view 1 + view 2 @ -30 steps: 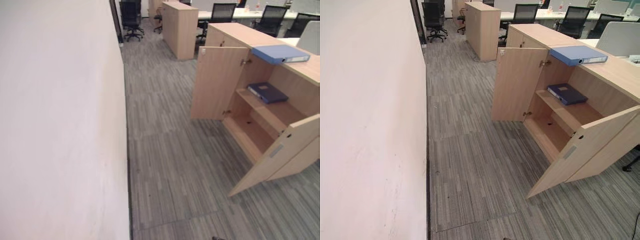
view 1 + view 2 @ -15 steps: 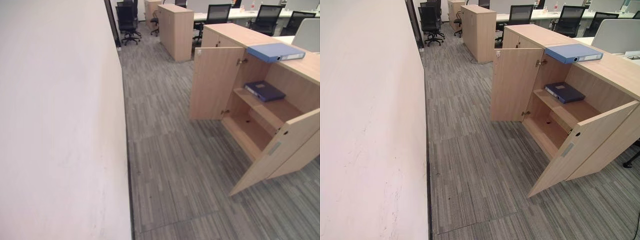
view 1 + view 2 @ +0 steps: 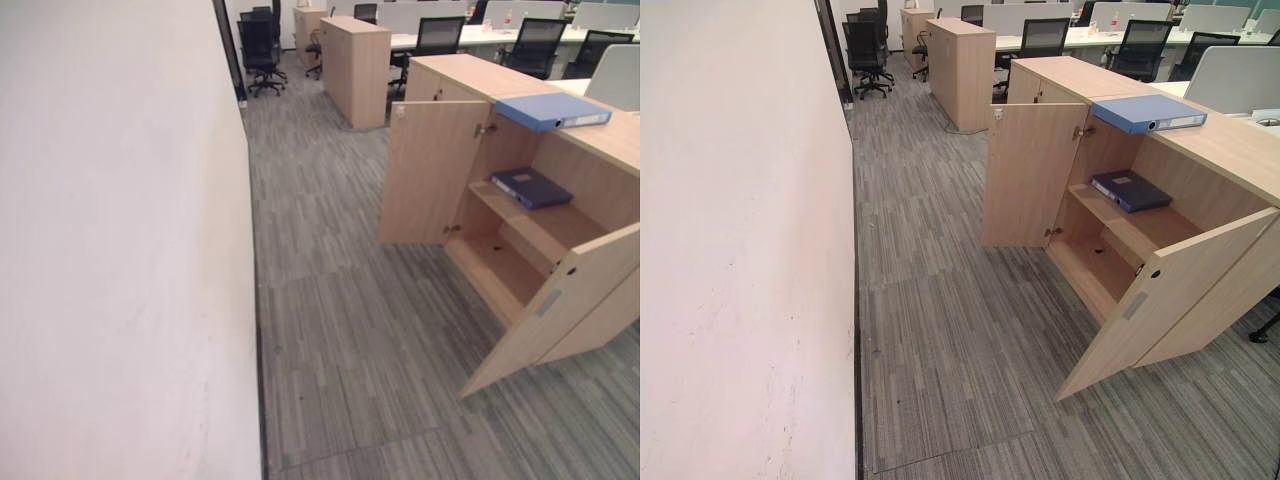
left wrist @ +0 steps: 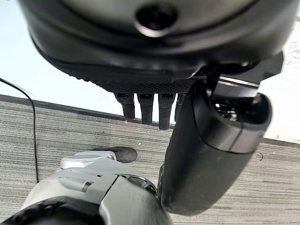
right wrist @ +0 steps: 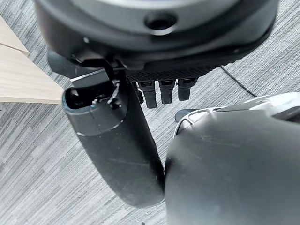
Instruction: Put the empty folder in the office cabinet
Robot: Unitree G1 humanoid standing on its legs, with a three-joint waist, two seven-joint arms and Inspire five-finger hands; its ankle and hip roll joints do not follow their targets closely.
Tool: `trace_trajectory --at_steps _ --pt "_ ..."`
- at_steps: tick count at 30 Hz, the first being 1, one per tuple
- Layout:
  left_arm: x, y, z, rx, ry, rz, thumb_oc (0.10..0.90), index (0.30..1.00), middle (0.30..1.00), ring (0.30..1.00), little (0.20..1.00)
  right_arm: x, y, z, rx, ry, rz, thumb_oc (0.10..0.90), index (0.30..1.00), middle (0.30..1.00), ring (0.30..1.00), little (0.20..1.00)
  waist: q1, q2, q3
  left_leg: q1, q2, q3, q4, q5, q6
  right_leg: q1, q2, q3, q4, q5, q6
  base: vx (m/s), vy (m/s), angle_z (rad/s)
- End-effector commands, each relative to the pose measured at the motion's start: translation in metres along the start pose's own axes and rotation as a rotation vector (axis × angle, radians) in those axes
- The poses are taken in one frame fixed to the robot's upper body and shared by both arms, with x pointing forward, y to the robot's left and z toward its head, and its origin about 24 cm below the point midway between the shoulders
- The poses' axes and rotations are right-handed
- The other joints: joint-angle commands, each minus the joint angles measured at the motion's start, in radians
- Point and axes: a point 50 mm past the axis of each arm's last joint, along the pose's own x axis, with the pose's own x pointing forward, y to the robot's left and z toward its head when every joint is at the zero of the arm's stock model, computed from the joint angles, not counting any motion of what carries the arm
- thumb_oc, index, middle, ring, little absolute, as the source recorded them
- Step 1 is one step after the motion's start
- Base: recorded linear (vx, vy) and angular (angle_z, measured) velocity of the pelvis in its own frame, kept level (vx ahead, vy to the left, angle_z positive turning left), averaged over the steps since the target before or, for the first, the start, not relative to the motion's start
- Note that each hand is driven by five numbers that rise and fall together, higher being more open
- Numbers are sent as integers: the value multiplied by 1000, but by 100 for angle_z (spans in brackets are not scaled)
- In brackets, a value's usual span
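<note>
A light blue folder (image 3: 552, 110) lies flat on top of the wooden office cabinet (image 3: 1232, 150), near its front edge. Both cabinet doors stand open. Inside, a dark blue folder (image 3: 1130, 190) lies flat on the upper shelf, and the lower shelf (image 3: 505, 268) is bare. My left hand (image 4: 206, 154) hangs over the grey carpet in the left wrist view, its fingers (image 4: 146, 107) straight and holding nothing. In the right wrist view my right hand (image 5: 117, 150) likewise hangs open and empty, beside a wooden edge of a cabinet door (image 5: 21, 79).
A long white wall (image 3: 120, 250) runs along the left. The near cabinet door (image 3: 560, 310) juts out over the carpet, and the far door (image 3: 430, 170) stands open too. A second wooden cabinet (image 3: 356, 58), black office chairs (image 3: 262, 45) and desks stand at the back.
The camera has moved a little, so the whole picture has shifted. The folders, the cabinet and its doors stand as before.
</note>
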Motion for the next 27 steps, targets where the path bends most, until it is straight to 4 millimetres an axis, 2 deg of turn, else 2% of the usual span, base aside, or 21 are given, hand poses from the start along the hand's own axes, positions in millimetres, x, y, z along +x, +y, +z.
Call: trace_trajectory --at_steps 1,2,3,4,5,6,7,9,12,13,16,17,19,20,21,22,23,24,25,26,27 --pt "1 -12 -4 46 42 -14 800 900 900 900 900 2 8 33 -69 -58 7 800 900 900 900 900 31 -36 103 -124 85 -46 243 37 -50 98 11 -17 -84 28 -12 -19 -108 -3" --pt "1 -13 -4 46 42 -15 800 900 900 900 900 2 8 33 -69 -59 7 800 900 900 900 900 30 -34 102 -130 88 -49 250 35 -51 97 14 -19 -84 27 -14 33 -52 -21" --pt "0 -13 -8 46 51 -16 800 900 900 900 900 1 4 36 -87 -62 -4 800 900 900 900 900 45 -40 107 -213 76 -91 257 44 -47 101 12 -19 -98 19 -9 96 19 -36" --pt "0 -12 -12 43 64 -16 800 900 900 900 900 1 1 37 -92 -61 -7 800 900 900 900 900 52 -43 104 -243 70 -104 216 44 -50 105 7 -16 -103 17 1 101 27 -24" --pt "0 -12 -12 43 65 -16 800 900 900 900 900 1 1 37 -92 -60 -7 800 900 900 900 900 52 -44 102 -243 68 -103 213 45 -49 103 6 -17 -102 17 2 192 117 -10" --pt "-1 -9 -22 51 94 -13 800 900 900 900 900 1 -1 37 -104 -63 -7 800 900 900 900 900 61 -38 97 -252 68 -117 106 125 -73 115 5 -4 -105 10 11 229 152 -1" --pt "-2 -8 -27 57 111 -10 800 900 900 900 900 1 -2 39 -108 -68 -9 800 900 900 900 900 68 -28 98 -273 67 -127 26 181 -87 131 9 3 -111 5 13 318 215 -10" --pt "-3 -8 -30 52 125 -7 800 900 900 900 900 0 -5 40 -107 -72 -15 800 900 900 900 900 76 -14 106 -288 64 -137 -140 239 -106 156 9 18 -109 -8 17 249 183 -1" --pt "-3 -7 -34 32 134 3 800 900 900 900 900 0 -9 37 -118 -58 -29 800 900 900 900 900 88 1 115 -358 85 -137 -162 264 -142 205 9 36 -110 -30 21 220 143 -4" --pt "-3 -7 -34 32 134 3 800 900 900 900 900 0 -9 37 -118 -58 -29 800 900 900 900 900 88 1 116 -357 85 -137 -162 264 -142 206 9 37 -110 -30 21 337 175 -32" --pt "-7 0 -50 21 180 18 800 900 900 900 900 0 -7 25 -153 -14 -16 800 900 900 900 900 106 2 71 -316 96 -105 -162 272 -129 249 5 56 -140 -29 49 349 197 -35" --pt "-8 1 -54 21 189 18 800 900 900 900 900 0 -7 19 -154 5 -13 800 900 900 900 900 121 -11 45 -287 80 -79 -162 273 -107 273 -33 54 -151 -14 83 583 375 -44" --pt "-9 5 -57 36 199 19 800 900 900 900 900 0 -6 11 -149 28 -5 800 900 900 900 900 126 -28 24 -253 52 -58 -162 256 -89 289 -90 44 -137 27 115 464 327 -44" --pt "-9 5 -57 36 200 19 800 900 900 900 900 0 -6 10 -149 29 -5 800 900 900 900 900 127 -29 24 -252 50 -57 -162 255 -88 290 -93 45 -138 28 117 456 389 -49" --pt "-10 6 -60 51 206 12 800 900 900 900 900 0 -4 7 -165 43 10 800 900 900 900 900 130 -42 8 -210 5 -34 -162 213 -49 295 -167 30 -92 105 156 424 404 -34" --pt "-9 8 -59 59 203 12 800 900 900 900 900 0 -4 7 -171 43 13 800 900 900 900 900 132 -46 4 -190 -25 -32 -162 191 -26 287 -207 22 -47 148 166 424 407 -15" --pt "-9 8 -59 59 203 12 800 900 900 900 900 0 -4 7 -171 43 13 800 900 900 900 900 132 -48 4 -189 -28 -31 -162 189 -25 286 -211 23 -45 148 169 237 296 1" --pt "-9 10 -58 66 202 16 800 900 900 900 900 0 -4 7 -174 40 13 800 900 900 900 900 133 -48 3 -166 -61 -31 -162 164 -1 265 -255 22 25 202 175 326 530 4" --pt "-9 11 -57 82 205 17 800 900 900 900 900 0 -4 16 -173 15 10 800 900 900 900 900 123 -37 16 -120 -132 -43 -162 115 52 205 -347 36 223 369 192 421 727 6" --pt "-9 13 -55 93 200 16 800 900 900 900 900 1 -1 23 -172 -10 16 800 900 900 900 900 113 -28 30 -91 -165 -56 -162 91 80 165 -382 59 334 444 200 473 838 37" --pt "-9 15 -53 115 195 15 800 900 900 900 900 2 5 28 -181 -32 31 800 900 900 900 900 96 -12 50 -41 -195 -63 -162 46 114 88 -425 63 496 472 212 250 466 52"
